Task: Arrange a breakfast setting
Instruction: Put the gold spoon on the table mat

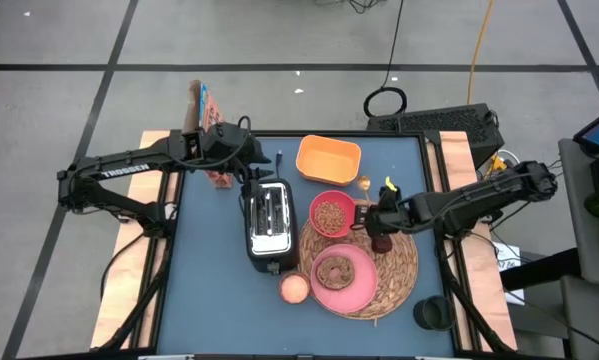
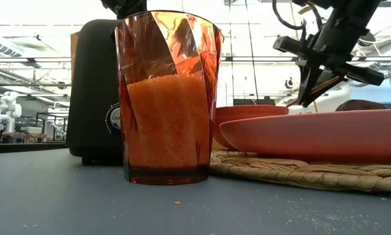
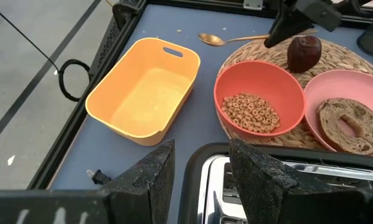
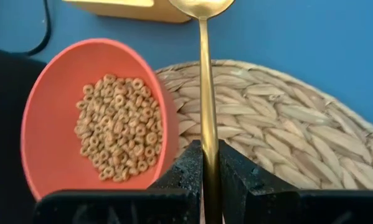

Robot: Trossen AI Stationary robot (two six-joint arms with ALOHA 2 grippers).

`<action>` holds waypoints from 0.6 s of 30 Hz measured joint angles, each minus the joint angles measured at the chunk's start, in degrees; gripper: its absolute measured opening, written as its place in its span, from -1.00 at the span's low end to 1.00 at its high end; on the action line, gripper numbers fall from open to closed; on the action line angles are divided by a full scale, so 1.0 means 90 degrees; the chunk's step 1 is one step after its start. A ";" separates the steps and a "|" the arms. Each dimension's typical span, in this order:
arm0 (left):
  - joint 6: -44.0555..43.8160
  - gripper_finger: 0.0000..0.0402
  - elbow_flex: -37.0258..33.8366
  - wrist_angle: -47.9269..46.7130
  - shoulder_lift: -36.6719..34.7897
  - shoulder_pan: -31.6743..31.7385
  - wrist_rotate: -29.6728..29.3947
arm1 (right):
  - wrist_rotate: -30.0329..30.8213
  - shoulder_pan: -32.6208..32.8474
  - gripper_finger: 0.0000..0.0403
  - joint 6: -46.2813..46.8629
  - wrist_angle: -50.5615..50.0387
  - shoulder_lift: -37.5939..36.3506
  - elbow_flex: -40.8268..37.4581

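Note:
A round woven placemat (image 1: 397, 272) carries a pink bowl (image 1: 331, 213) of cereal rings, a pink plate (image 1: 351, 292) with a brown ring-shaped bread (image 1: 336, 270) on it, and a dark-red fruit (image 3: 303, 53). My right gripper (image 1: 367, 215) hangs over the mat's far part, between bowl and fruit, shut on a gold spoon (image 4: 205, 74). The spoon's bowl (image 3: 210, 39) reaches out past the mat's far edge. My left gripper (image 3: 202, 149) is open and holds nothing, above the far end of the toaster (image 1: 270, 222). My right gripper pinches the spoon's handle (image 4: 206, 134) between its two fingers. The fingers slant down from the table's right side and lie along the handle. The spoon sticks out ahead of them toward the orange tray; whether its bowl touches the table I cannot tell.
An orange tray (image 1: 329, 158) stands at the far middle, just beyond the spoon. A faceted glass of orange juice (image 1: 294, 288) stands near the plate's left side, and a dark cup (image 1: 434, 313) at the near right corner. A brown box (image 1: 217, 178) is behind the left gripper.

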 joint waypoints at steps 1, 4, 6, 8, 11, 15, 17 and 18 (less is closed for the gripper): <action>0.0001 -0.21 0.0000 0.0000 0.0000 0.0000 0.0000 | 0.0006 -0.0044 -0.90 0.0000 -0.0032 0.0000 -0.0001; -0.0001 -0.21 0.0000 -0.0001 0.0000 0.0000 0.0000 | 0.0014 -0.0182 -0.90 -0.0017 -0.0041 0.0019 -0.0001; 0.0007 -0.21 0.0002 -0.0001 0.0000 0.0000 0.0000 | 0.0026 -0.0270 -0.90 -0.0102 -0.0022 0.0101 -0.0001; 0.0094 -0.21 0.0002 -0.0004 0.0001 0.0000 0.0001 | 0.0024 -0.0342 -0.90 -0.0224 0.0017 0.0207 -0.0001; 0.0125 -0.21 0.0002 -0.0005 0.0002 0.0000 0.0002 | 0.0008 -0.0443 -0.90 -0.0411 0.0100 0.0364 -0.0001; 0.0126 -0.21 0.0002 -0.0021 0.0002 0.0000 0.0002 | -0.0006 -0.0524 -0.90 -0.0505 0.0199 0.0430 -0.0001; 0.0128 -0.21 0.0005 -0.0034 0.0002 0.0000 0.0002 | -0.0001 -0.0523 -0.89 -0.0505 0.0274 0.0430 -0.0001; 0.0128 -0.21 0.0005 -0.0045 0.0002 0.0000 0.0002 | -0.0001 -0.0522 -0.89 -0.0505 0.0278 0.0430 -0.0001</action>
